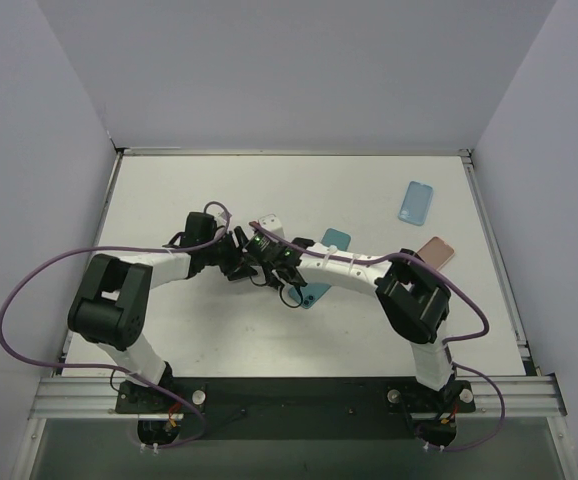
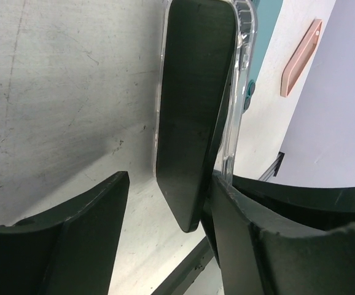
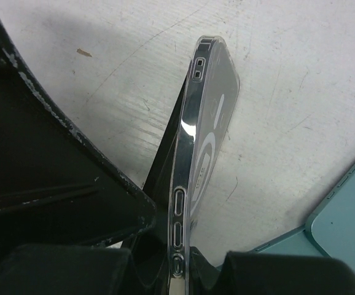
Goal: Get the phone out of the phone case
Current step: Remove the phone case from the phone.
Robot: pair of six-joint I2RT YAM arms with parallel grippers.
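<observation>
A black phone (image 2: 193,110) stands partly peeled out of a clear phone case (image 2: 245,61) above the table. In the right wrist view the clear case (image 3: 211,117) shows edge-on, and the phone (image 3: 165,153) leans away from it on the left. My right gripper (image 3: 180,270) is shut on the lower end of the case. My left gripper (image 2: 168,184) is open around the phone's loose end. Its right finger (image 2: 239,221) touches the phone and case, and its left finger (image 2: 85,227) stands apart. Both grippers (image 1: 257,262) meet at mid-table.
A teal case (image 1: 335,239) lies just right of the grippers and also shows in the right wrist view (image 3: 343,227). A pink case (image 1: 436,251) and a blue case (image 1: 416,202) lie at the right.
</observation>
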